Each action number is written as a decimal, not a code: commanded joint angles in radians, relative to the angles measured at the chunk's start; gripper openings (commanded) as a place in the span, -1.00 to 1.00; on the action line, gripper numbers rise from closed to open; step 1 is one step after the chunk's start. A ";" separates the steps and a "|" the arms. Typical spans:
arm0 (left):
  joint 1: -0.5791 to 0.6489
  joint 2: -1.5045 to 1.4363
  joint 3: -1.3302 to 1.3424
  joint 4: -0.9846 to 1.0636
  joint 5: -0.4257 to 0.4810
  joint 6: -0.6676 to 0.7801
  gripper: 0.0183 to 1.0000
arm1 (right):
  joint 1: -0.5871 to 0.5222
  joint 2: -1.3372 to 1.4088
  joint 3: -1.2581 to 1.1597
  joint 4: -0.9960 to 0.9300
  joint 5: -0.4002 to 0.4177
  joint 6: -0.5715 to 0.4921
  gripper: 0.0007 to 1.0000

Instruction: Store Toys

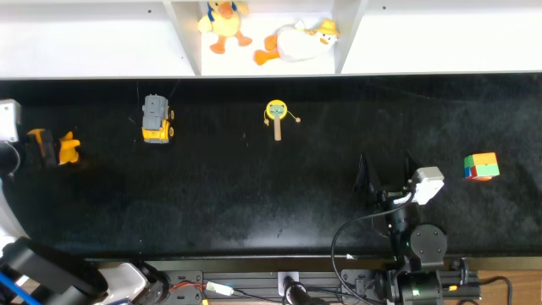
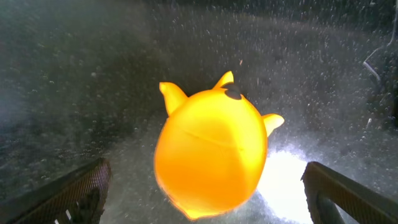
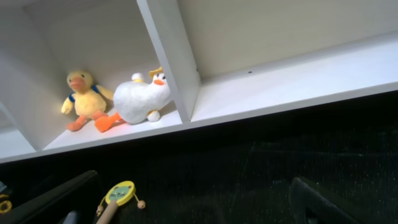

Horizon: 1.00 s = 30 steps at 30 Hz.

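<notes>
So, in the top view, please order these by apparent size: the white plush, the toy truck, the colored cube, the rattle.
1. white plush
2. toy truck and colored cube, too alike to rank
3. rattle, smallest

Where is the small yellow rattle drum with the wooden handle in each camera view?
Top view: the small yellow rattle drum with wooden handle lies on the black mat, before the shelf's middle compartment.
Right wrist view: the drum lies before the same compartment.
Left wrist view: a round yellow toy instead.
Shared landmark: the yellow plush duck.
</notes>
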 commanded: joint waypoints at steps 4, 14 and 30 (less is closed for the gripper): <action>0.006 -0.003 -0.114 0.143 -0.007 0.017 1.00 | 0.008 -0.011 -0.014 0.005 0.011 0.007 0.99; 0.076 -0.002 -0.162 0.251 0.157 -0.007 0.89 | 0.008 -0.011 -0.014 0.005 0.011 0.007 0.99; 0.067 0.010 -0.266 0.350 0.222 0.010 0.42 | 0.008 -0.011 -0.014 0.005 0.011 0.007 0.99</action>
